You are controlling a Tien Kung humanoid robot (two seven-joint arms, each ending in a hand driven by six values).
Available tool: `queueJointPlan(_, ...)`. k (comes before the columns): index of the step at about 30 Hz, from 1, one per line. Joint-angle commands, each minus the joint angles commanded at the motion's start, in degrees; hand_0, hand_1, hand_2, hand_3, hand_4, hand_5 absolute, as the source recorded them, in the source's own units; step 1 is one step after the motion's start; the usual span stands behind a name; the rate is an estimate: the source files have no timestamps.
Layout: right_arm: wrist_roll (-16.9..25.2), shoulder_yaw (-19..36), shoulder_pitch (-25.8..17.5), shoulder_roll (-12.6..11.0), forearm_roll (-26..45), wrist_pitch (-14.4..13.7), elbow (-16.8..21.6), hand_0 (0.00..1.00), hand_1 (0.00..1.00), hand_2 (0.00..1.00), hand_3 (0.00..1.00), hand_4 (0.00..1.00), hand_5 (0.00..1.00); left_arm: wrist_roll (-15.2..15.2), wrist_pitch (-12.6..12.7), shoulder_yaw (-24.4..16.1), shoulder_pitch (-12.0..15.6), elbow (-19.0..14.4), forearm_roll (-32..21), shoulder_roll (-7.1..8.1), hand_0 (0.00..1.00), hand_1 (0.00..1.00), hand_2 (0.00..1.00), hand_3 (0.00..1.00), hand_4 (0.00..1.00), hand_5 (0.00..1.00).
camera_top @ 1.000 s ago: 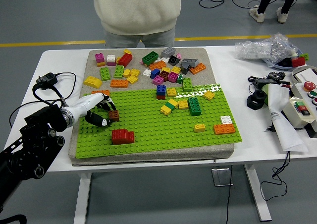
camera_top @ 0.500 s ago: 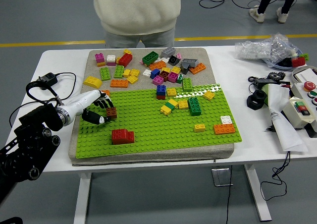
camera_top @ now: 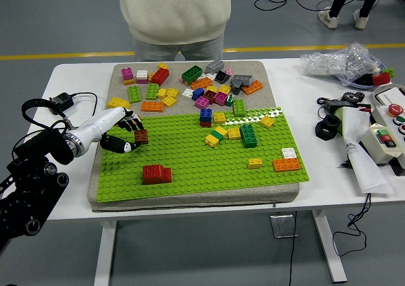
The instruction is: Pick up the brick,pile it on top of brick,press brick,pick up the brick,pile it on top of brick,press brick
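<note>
The left hand curls its fingers around a small, studded brown brick.

High head view over table

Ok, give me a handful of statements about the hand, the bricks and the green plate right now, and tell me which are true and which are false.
1. The left hand holds a brown brick. True.
2. The red brick sits on the green baseplate, apart from the hand. True.
3. The robot's right hand is pressing a brick near the plate's right edge. False: no right hand is in view.
4. The loose brick pile lies on the grey mat beyond the plate's far edge. True.
5. The orange brick is stacked on the red one. False: it sits near the plate's right edge.
6. The person at the far side is reaching into the pile. False: no person's hand is over the table.
</note>
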Motion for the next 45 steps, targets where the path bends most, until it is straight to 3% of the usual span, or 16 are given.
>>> queueJointPlan(11,0.01,0.19,-0.38,-0.07,-0.02,-0.03,0.00,0.762,0.676,0.717,0.735,0.998,0.685,0.19,-0.64,-0.27,5.68,-8.69,-1.47,3.31,0.593,0.580,0.504,0.520,0.591,0.002)
queueJointPlan(20,0.04,0.23,-0.46,-0.02,0.03,-0.05,0.00,0.762,0.675,0.717,0.735,0.998,0.684,0.45,-1.24,-0.52,9.72,-13.78,-2.06,4.42,0.592,0.577,0.503,0.520,0.590,0.002)
queueJointPlan(35,-0.06,0.37,-0.69,-0.19,0.16,-0.09,0.00,0.762,0.676,0.717,0.736,0.998,0.685,0.61,-2.00,-0.41,13.45,-18.00,-3.86,3.81,0.593,0.577,0.504,0.520,0.595,0.002)
queueJointPlan(45,-0.04,0.25,-0.57,-0.26,0.41,-0.14,0.00,0.763,0.675,0.717,0.736,0.998,0.686,0.59,-1.98,0.33,13.77,-17.68,-4.23,2.77,0.594,0.577,0.504,0.521,0.598,0.002)
